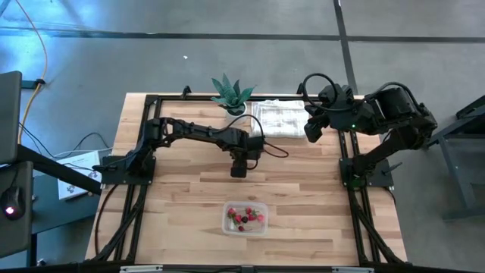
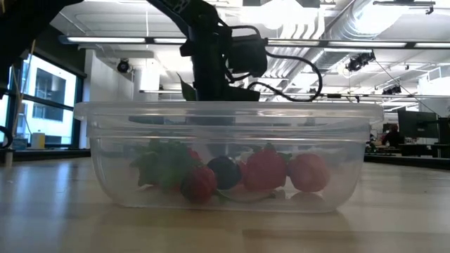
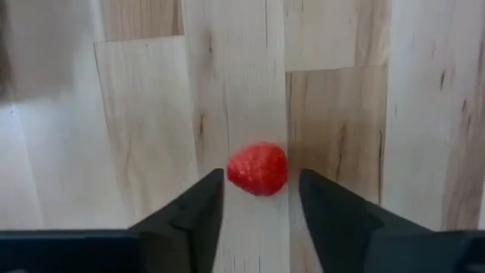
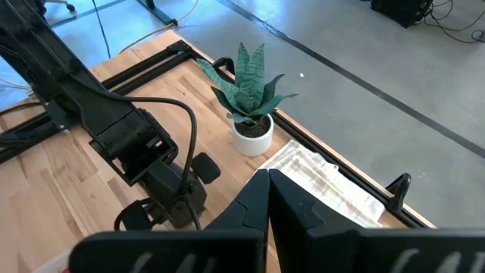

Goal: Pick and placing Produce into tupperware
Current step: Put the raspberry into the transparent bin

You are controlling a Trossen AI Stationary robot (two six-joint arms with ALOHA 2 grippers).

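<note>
We saw a pale wooden table (image 1: 182,189); left gripper (image 3: 261,199) fingers apart around 1 strawberry (image 3: 258,168), right gripper (image 4: 267,199) closed; tupperware (image 2: 225,154) blurred its produce (image 2: 239,172).

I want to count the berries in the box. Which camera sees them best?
The low view: the produce shows large through the tupperware wall. The high view shows tiny dots; both wrist views miss the box.

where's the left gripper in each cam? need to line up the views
High view: left gripper at table centre, pointing toward the tupperware.
Low view: only its arm and wrist show behind the tupperware; fingertips hidden by the rim.
Left wrist view: own fingers open, either side of a red strawberry on the wood.
Right wrist view: its arm and gripper show beside the potted plant.
Shared landmark: the potted plant.
</note>
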